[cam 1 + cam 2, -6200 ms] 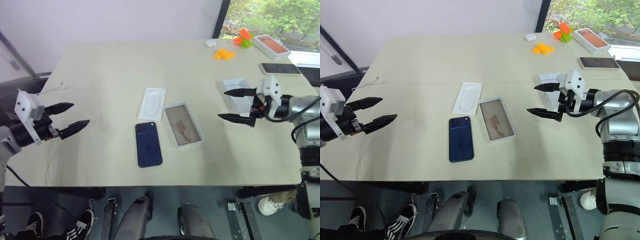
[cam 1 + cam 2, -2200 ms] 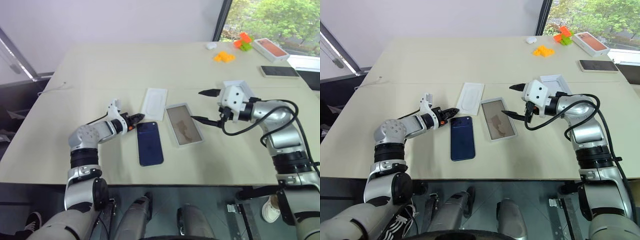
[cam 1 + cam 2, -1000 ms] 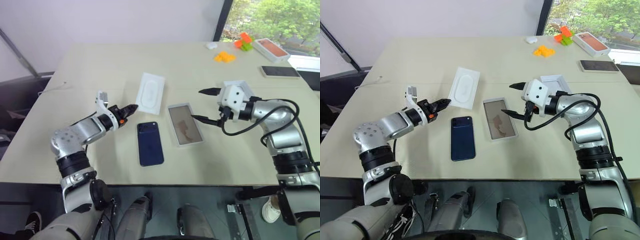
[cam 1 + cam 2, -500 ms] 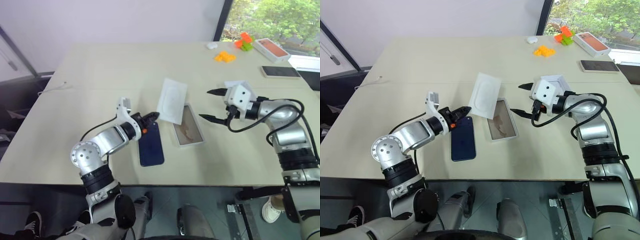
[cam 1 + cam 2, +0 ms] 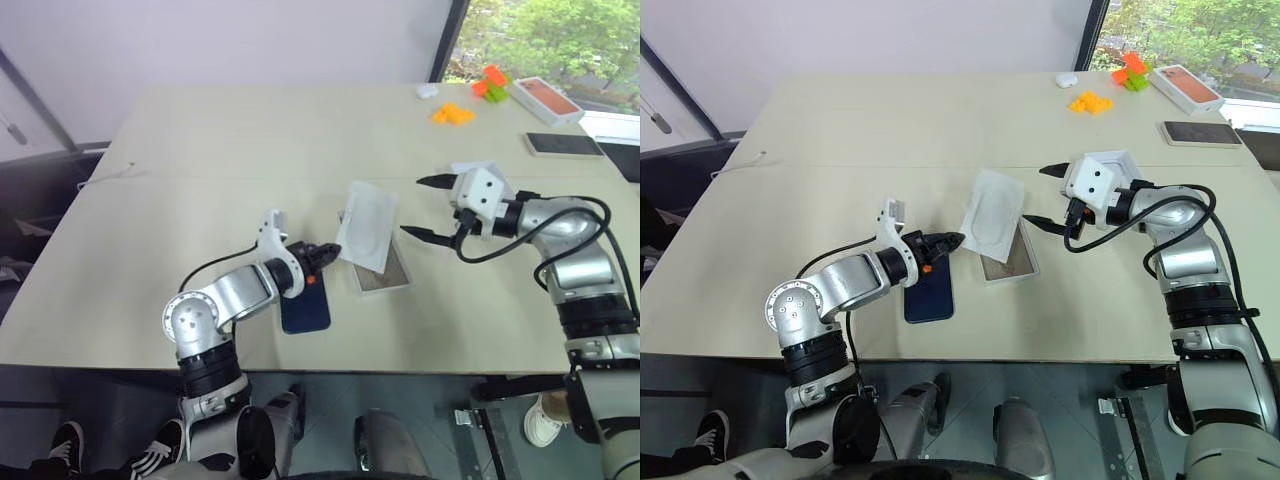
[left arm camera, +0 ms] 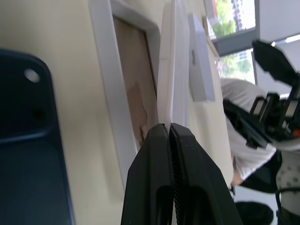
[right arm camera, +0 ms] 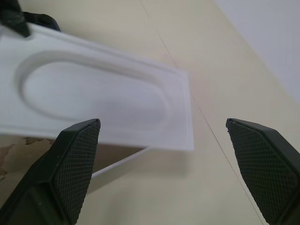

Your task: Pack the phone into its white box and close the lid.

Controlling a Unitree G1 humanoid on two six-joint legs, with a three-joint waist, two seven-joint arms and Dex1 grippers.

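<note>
Carried toward the robot's right over the last second, the box [image 5: 368,222] now hangs over the far end of the brown-lined tray [image 5: 388,278]; a second ago it was already partly over the far left part of that tray.

The pale counter carries everything else. The box (a shallow white piece with a rounded recess) is off the surface and tilted, with its recess facing up and toward the camera. The left gripper [image 5: 330,250] has its fingers pressed together on the left long edge of the box. In the left wrist view the box stands edge-on, rising from between the fingertips [image 6: 161,140].

The brown-lined tray lies flat on the counter, with its far part hidden beneath the box. The phone [image 5: 308,308] lies back up on the counter just left of that tray, its far end under the left gripper. It is apart from the box.

The right gripper [image 5: 411,207] hovers near the right edge of the box with its fingers spread wide, holding nothing and touching nothing. The lid [image 5: 1112,156] sits on the counter just behind that gripper, partly covered by it.

At the far right corner are an orange-topped box [image 5: 545,100], a black phone [image 5: 563,145], some orange blocks [image 5: 452,115] and an orange-and-green toy [image 5: 490,82].
</note>
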